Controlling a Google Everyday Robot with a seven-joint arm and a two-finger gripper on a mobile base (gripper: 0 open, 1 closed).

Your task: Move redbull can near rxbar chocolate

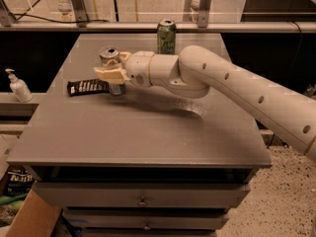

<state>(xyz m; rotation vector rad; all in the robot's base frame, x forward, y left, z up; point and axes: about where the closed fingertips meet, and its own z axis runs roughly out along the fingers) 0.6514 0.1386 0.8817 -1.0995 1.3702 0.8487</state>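
Observation:
The redbull can (109,54), silver with a shiny top and dark opening, stands upright at the left of the grey table (138,132). Its base is right beside the right end of the rxbar chocolate (87,87), a flat dark bar with white lettering lying on the table. My gripper (114,69) reaches in from the right. Its tan fingers (110,74) are opening around the can's middle, one in front and one behind. The can's lower body is partly hidden by the fingers.
A green can (166,35) stands at the table's back edge, behind my arm (232,90). A white soap dispenser (19,86) stands on a ledge to the left of the table. Drawers sit below the table's front edge.

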